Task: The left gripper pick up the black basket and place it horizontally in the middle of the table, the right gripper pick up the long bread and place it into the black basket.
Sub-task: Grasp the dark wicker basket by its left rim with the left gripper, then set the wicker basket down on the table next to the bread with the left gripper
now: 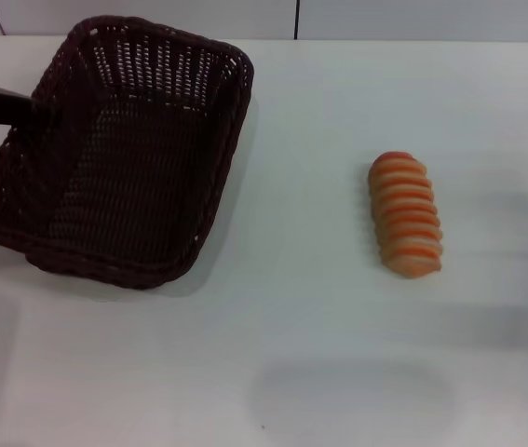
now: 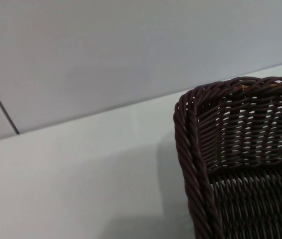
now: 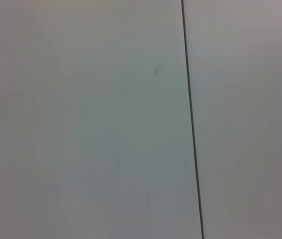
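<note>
Head view gives me the black basket skewed on the table's left side, left gripper at its rim, grip unclear. Long bread lies well right; I can't see the right gripper.

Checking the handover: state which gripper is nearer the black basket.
Left. The left gripper reaches the black basket at its left rim; its fingers are hidden. The right gripper appears in no view.

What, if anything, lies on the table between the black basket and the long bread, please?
Nothing: in the head view, only bare white table separates the black basket from the long bread.
</note>
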`<state>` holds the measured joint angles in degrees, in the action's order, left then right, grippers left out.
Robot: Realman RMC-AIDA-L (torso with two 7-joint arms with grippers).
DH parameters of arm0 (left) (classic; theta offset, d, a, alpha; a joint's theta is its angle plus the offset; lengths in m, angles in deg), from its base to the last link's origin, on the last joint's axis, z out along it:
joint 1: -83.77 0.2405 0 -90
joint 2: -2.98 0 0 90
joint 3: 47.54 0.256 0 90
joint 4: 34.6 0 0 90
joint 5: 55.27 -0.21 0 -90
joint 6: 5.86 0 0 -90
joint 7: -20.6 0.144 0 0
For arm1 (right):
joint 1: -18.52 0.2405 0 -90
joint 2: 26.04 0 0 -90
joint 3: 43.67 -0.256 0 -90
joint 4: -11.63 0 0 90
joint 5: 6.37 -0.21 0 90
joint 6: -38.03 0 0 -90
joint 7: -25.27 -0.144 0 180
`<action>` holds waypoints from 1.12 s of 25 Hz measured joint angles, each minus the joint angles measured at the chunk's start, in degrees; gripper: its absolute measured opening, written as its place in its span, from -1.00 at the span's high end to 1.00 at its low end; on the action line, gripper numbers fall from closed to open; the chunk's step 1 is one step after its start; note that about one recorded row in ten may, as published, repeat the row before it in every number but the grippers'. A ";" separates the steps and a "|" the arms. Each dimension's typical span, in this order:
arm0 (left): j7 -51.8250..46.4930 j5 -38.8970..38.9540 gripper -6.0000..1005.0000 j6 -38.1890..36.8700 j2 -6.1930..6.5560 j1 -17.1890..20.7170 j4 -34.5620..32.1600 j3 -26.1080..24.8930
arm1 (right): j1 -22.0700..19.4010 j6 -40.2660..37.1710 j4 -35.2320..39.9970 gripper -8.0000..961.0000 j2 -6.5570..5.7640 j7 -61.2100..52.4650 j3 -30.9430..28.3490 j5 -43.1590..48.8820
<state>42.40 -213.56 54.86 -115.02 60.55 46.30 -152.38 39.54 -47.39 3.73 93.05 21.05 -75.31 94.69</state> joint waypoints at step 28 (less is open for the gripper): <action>46.72 31.22 0.61 32.69 2.41 -11.61 0.77 -22.57 | -0.91 -0.35 -0.12 -0.34 0.14 0.00 0.03 0.05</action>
<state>89.12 -182.34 87.55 -112.61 48.94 47.07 -174.95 38.63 -47.74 3.61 93.20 21.05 -75.28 94.74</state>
